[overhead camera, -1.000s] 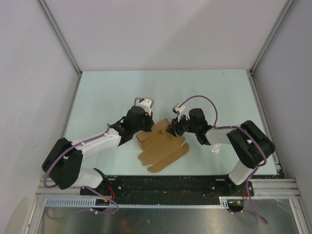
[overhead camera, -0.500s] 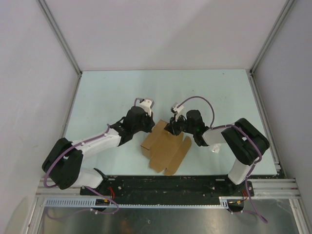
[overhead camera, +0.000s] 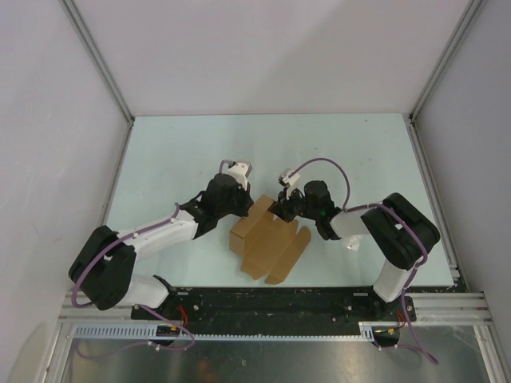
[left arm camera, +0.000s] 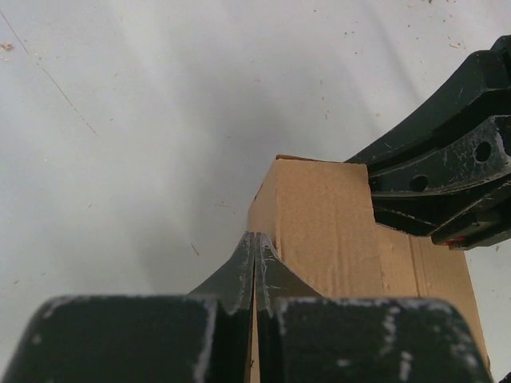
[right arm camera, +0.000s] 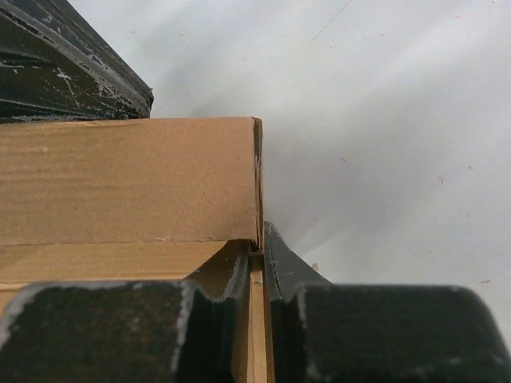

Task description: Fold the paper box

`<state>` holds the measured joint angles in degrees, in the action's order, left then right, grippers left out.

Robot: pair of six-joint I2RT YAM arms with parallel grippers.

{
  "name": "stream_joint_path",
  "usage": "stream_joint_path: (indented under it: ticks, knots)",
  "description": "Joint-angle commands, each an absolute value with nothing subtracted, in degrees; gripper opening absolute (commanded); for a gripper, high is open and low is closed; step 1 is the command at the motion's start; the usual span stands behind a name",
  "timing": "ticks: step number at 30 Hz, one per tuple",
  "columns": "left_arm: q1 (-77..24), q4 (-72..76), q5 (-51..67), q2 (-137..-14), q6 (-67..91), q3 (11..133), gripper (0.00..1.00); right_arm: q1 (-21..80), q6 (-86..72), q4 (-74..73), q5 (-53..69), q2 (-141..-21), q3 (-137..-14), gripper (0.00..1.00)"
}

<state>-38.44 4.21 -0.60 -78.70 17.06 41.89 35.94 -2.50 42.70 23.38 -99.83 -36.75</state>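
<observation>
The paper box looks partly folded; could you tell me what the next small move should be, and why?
Probably the right gripper should fold its pinched panel over toward the left gripper, which is shut, empty, beside the opposite edge: the paper box is only half formed, its tab flaps unfolded.

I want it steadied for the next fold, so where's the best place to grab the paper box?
Likely the folded-up far end of the paper box: its thin panel edge slips between jaws. Come from the right side, as the right gripper does; the loose near flaps would probably just bend.
</observation>
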Motion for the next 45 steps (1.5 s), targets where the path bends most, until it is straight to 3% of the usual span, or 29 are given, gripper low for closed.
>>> stream_joint_path:
  ticks: [1, 3, 6, 14, 17, 28, 33, 35, 45]
  knots:
    - [-38.14, 5.63, 1.06, -76.38, 17.93, 41.40, 0.00, 36.47, -0.18, 40.96, 22.59, -97.03, -37.44, 0.02]
    - [-38.14, 5.54, 0.88, -75.94, 18.02, 40.96, 0.00, 36.30, -0.26, 39.30, 22.76, -95.90, -37.44, 0.19]
    - [-38.14, 5.19, 0.17, -74.89, 18.28, 39.99, 0.00, 36.30, 2.19, 36.49, 23.02, -94.14, -37.44, 0.31]
    - [-38.06, 3.87, -5.53, -71.37, 19.86, 39.11, 0.00, 36.39, 6.06, 26.38, 24.70, -86.05, -37.44, 0.47]
    - [-38.06, 3.52, -5.89, -68.39, 20.13, 39.20, 0.00, 36.39, 6.50, 19.44, 23.56, -81.67, -37.44, 0.48]
    - [-42.97, 3.43, 1.32, -63.37, 20.30, 37.54, 0.00, 35.86, -3.69, 7.03, 10.38, -67.33, -36.12, 0.29]
    - [-46.66, 2.55, 0.18, -61.97, 22.31, 34.81, 0.00, 35.68, -6.41, 5.72, 7.48, -65.31, -36.04, 0.15]
    - [-47.11, 2.29, -1.39, -60.83, 23.11, 33.14, 0.00, 35.60, -9.22, 4.58, 2.76, -64.43, -36.12, 0.01]
    - [-47.72, 2.11, -3.08, -63.19, 23.64, 31.90, 0.00, 32.08, -13.27, 2.29, 0.35, -58.63, -36.04, 0.00]
